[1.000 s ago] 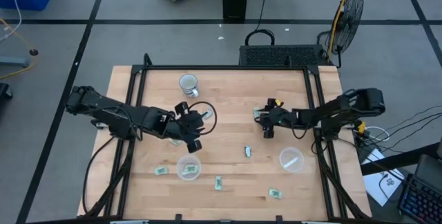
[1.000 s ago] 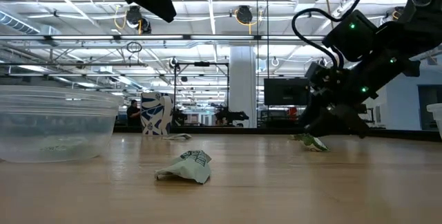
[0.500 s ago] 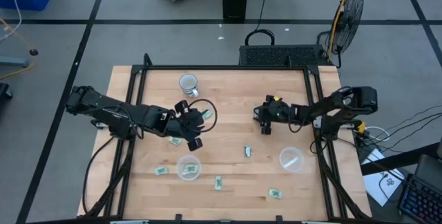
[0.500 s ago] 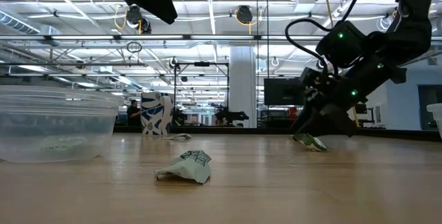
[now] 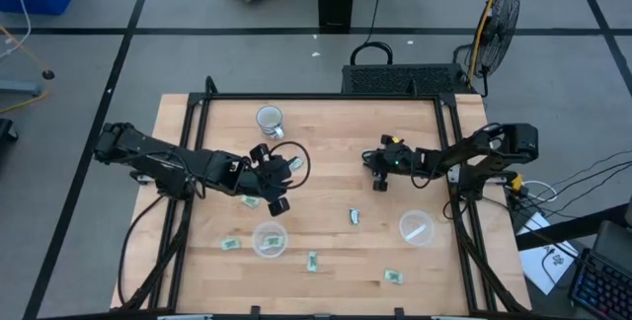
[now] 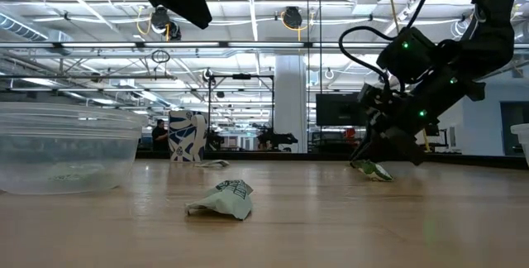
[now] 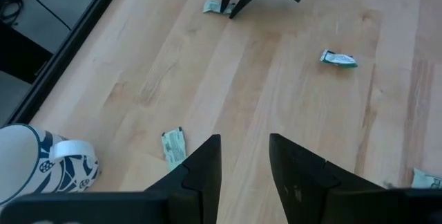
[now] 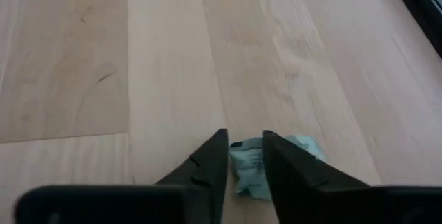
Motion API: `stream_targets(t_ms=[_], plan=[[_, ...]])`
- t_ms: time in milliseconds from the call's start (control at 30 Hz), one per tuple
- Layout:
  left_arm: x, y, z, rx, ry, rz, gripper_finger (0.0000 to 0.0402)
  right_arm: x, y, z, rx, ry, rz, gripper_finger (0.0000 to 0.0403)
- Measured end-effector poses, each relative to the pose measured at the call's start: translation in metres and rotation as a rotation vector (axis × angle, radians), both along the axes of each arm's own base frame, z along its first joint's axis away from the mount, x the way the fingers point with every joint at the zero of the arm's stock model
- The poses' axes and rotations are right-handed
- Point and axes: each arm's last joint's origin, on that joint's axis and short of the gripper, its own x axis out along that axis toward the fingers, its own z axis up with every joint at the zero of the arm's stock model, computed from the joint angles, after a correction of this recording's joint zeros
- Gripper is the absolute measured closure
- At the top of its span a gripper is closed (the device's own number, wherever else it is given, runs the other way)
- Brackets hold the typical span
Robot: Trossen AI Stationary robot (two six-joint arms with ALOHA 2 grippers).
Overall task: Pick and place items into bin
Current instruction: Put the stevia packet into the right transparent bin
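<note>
Wrapped pieces (image 5: pixel 352 216) lie scattered between two cups (image 5: pixel 269 239) at the table's (image 5: pixel 326 127) front, mug (image 5: pixel 269 120) behind.

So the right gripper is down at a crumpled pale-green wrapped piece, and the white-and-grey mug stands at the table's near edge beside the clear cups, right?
Not quite. The right gripper is at the crumpled pale-green wrapped piece, but the white-and-grey mug stands near the table's far edge, apart from the clear round cups; the high view shows it.

Pale-green and whitish wrapped pieces (image 5: pixel 355 216) lie on the light wood-grain counter (image 5: pixel 326 132), near a white mug (image 7: pixel 41 165) with blue pattern and black pincers (image 7: pixel 243 172).
</note>
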Motion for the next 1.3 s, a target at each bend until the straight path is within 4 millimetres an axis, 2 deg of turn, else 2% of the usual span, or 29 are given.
stream_targets(t_ms=[200,367,500,667,833,1000,1133,1300], plan=[[0.0,0.0,0.0,0.0,0.0,-0.001,0.0273,0.0,-0.001,0.0,0.011,-0.019,-0.029,0.0395],[0.0,0.0,0.0,0.01,0.005,-0.012,0.0273,0.002,-0.001,0.003,0.021,-0.068,-0.053,0.0393],[0.0,0.0,0.0,0.016,0.007,-0.02,0.0273,0.006,0.007,0.008,-0.04,-0.096,-0.041,0.0399],[0.0,0.0,0.0,0.017,0.007,-0.021,0.0273,0.013,0.025,0.03,-0.13,-0.143,0.013,0.0401],[0.0,0.0,0.0,0.017,0.006,-0.021,0.0273,0.016,0.045,0.068,-0.073,-0.273,0.039,0.0401],[0.0,0.0,0.0,0.016,0.006,-0.021,0.0273,0.002,0.073,0.1,0.09,-0.307,0.076,0.0402],[0.0,0.0,0.0,0.016,0.006,-0.02,0.0273,-0.021,0.099,0.116,0.387,-0.244,0.198,0.0402],[0.0,0.0,0.0,0.022,0.009,-0.027,0.0273,-0.053,0.122,0.124,0.764,-0.087,0.352,0.0402]])
